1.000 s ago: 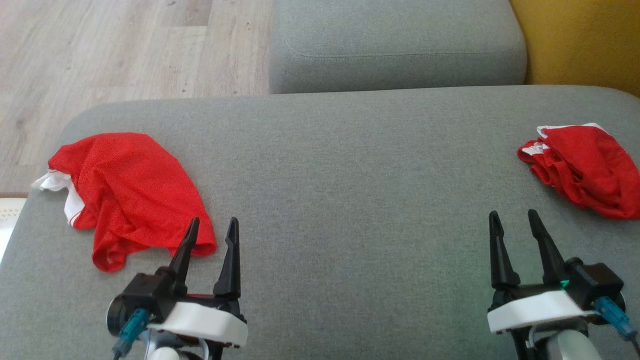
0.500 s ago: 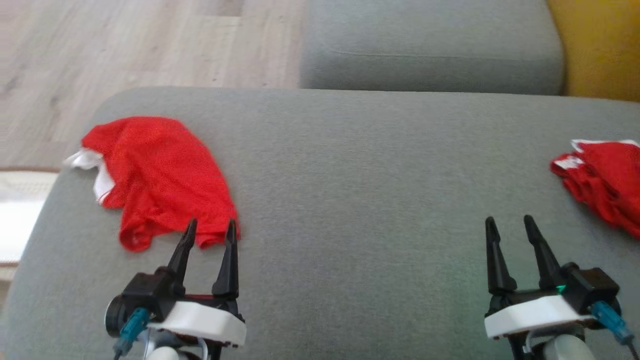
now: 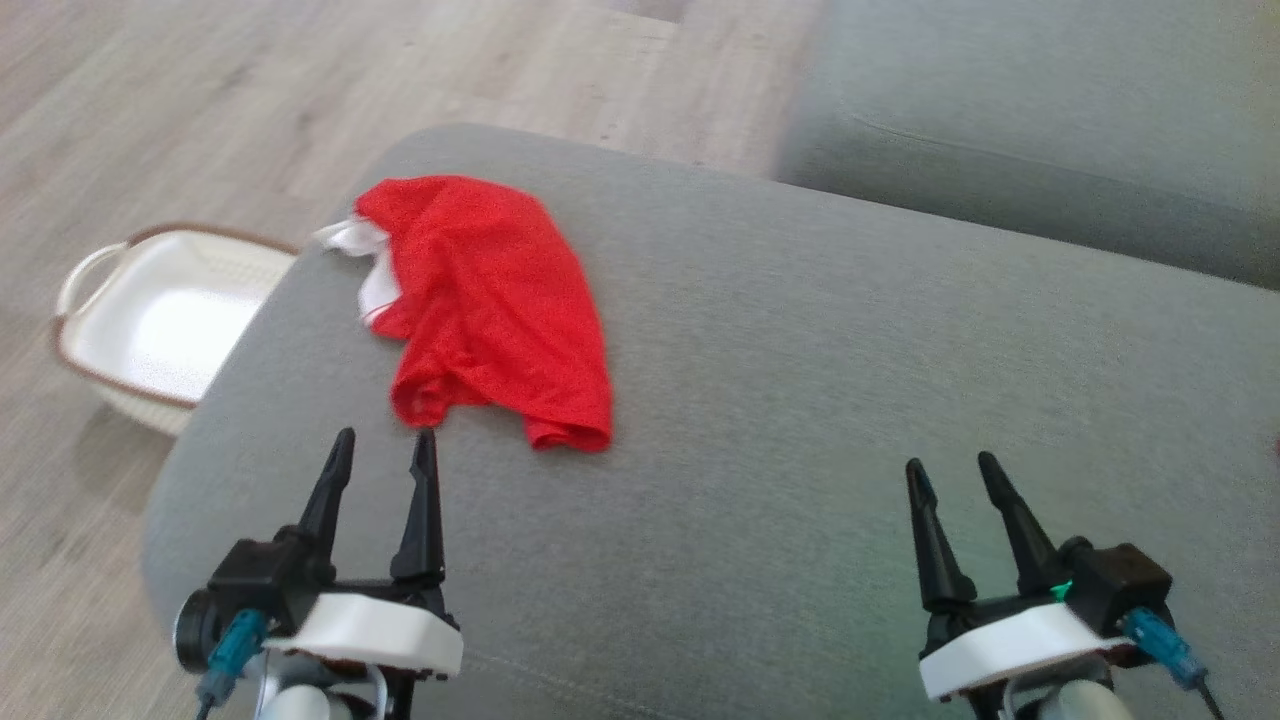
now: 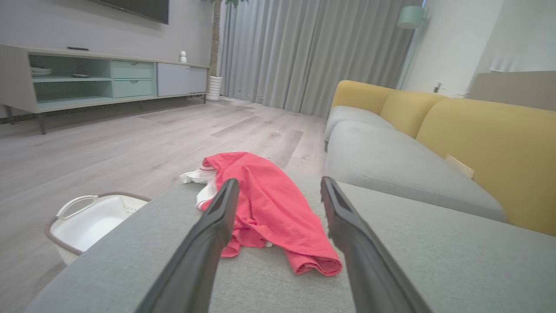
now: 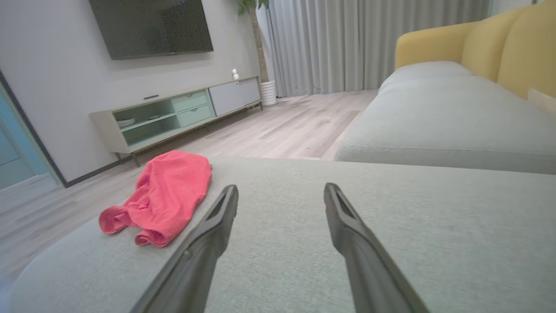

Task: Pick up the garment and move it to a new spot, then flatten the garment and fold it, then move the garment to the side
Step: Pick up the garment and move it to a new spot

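Left gripper [image 3: 382, 447] gapes just short of crumpled garment [image 3: 490, 300]; right gripper [image 3: 950, 470] gapes over bare cushion.

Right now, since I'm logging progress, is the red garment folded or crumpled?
Crumpled: the red garment lies bunched in uneven wrinkles on the grey cushion, white trim showing.
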Tool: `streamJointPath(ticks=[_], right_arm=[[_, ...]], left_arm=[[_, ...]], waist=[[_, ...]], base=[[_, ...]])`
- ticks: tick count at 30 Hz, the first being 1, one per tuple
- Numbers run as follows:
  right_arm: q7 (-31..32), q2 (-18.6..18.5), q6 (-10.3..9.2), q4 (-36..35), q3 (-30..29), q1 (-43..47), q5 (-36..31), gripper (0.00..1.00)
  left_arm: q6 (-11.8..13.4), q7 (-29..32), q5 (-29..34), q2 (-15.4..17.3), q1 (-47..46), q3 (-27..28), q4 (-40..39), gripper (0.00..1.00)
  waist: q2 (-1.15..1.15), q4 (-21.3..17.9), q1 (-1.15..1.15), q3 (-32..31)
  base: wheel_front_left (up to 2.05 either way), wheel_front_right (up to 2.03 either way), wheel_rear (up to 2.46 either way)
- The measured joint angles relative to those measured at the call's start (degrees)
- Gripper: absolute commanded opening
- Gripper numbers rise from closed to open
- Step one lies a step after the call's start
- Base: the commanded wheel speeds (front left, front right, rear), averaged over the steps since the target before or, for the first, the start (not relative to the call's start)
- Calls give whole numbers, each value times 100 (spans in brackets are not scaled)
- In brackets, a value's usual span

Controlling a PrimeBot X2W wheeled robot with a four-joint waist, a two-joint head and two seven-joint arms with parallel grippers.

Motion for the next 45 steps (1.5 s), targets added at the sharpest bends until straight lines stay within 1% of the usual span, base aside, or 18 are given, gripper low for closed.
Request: streamJointPath(ticks=[6,9,13,20,25,27,30,32,35,38,42,45], right_arm=[[0,1,0,103,143,-13,99,100],[0,2,0,153,274,-79,107,100],[0,1,0,210,352,-274,107,100],[0,1,0,243,422,-291,107,100],[0,1,0,231,272,-289,51,100],[0,2,0,197,209,-297,-49,100],[0,1,0,163,62,-386,-248,100],[0,1,0,132,7,-435,-328,100],[27,0,0,-66,-171,-634,-535,100],[151,-3,0,-318,-364,-840,-719,100],[314,-4,0,-721,-539,-1001,-884,100],[438,-7,0,-1013,-650,-1073,-969,100]], left_arm=[[-1,0,44,1,2,87,26,100],[2,0,51,1,6,145,24,100],[8,0,51,0,7,240,-9,100],[11,0,51,0,6,267,-33,100],[-5,0,51,-1,-20,311,124,100],[-60,0,74,-2,-104,403,204,100],[-213,0,208,5,-461,509,391,100],[-252,0,253,11,-629,526,481,100],[-360,0,271,65,-1172,611,973,100],[-530,11,276,215,-1750,622,1621,100],[-794,446,165,446,-2650,595,2306,100],[-921,845,70,616,-3289,413,2664,100]], waist=[[0,504,0,14],[0,649,0,66],[0,717,0,154],[0,737,0,186],[0,736,0,262],[0,694,0,367],[0,602,0,591],[0,567,0,678],[0,453,0,959],[0,323,0,1257],[0,128,0,1640],[0,-20,0,1896]], base=[[0,0,0],[0,0,0],[0,0,0],[0,0,0],[0,0,0],[0,0,0],[0,0,0],[0,0,0],[0,0,0],[0,0,0],[0,0,0],[0,0,0]])
